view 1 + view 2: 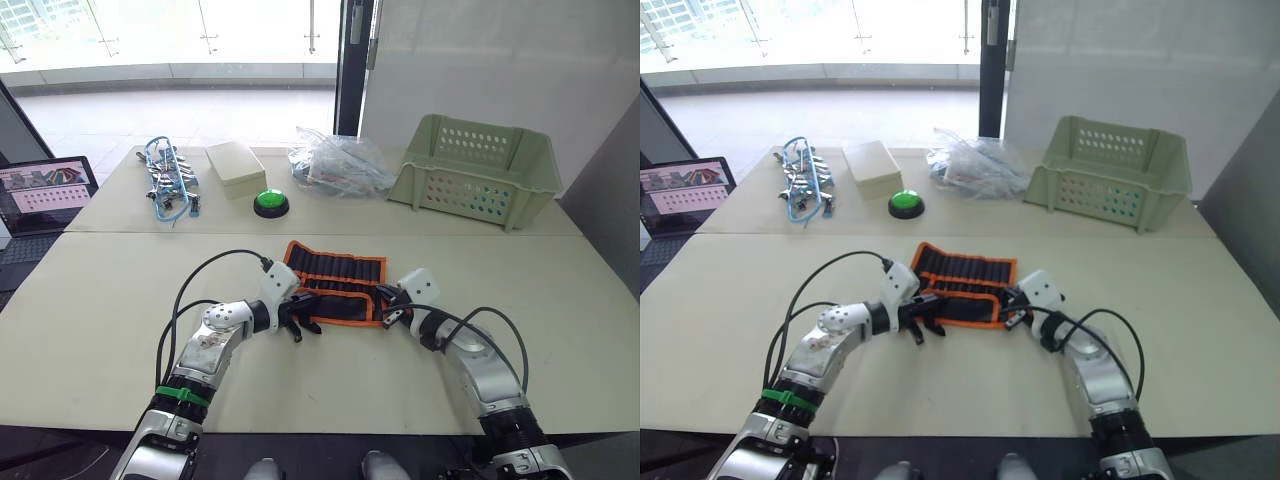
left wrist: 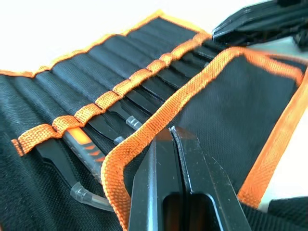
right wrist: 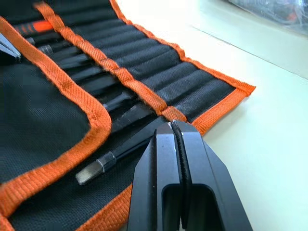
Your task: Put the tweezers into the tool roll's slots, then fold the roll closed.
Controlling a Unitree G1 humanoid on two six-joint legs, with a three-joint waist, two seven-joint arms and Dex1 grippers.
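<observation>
The tool roll (image 1: pixel 335 280) lies open in the middle of the near table, black fabric with orange edging, its near flap (image 2: pixel 231 106) folded partly up over the pockets. Slim dark tweezers (image 2: pixel 108 127) sit in the slots under the orange strap, their capped tips poking out; one flat metal tip (image 3: pixel 91 171) shows by the right edge. My left gripper (image 1: pixel 297 322) is shut, its tips resting on the flap's orange edge at the roll's left end. My right gripper (image 1: pixel 390 303) is shut too, with its tips at the strap's end on the roll's right edge.
On the far table stand a green plastic basket (image 1: pixel 480 170), a crumpled clear bag (image 1: pixel 335 165), a green push button (image 1: pixel 270 203), a beige box (image 1: pixel 235 165) and a blue-corded metal tool cluster (image 1: pixel 170 180). A laptop (image 1: pixel 45 190) sits off the left edge.
</observation>
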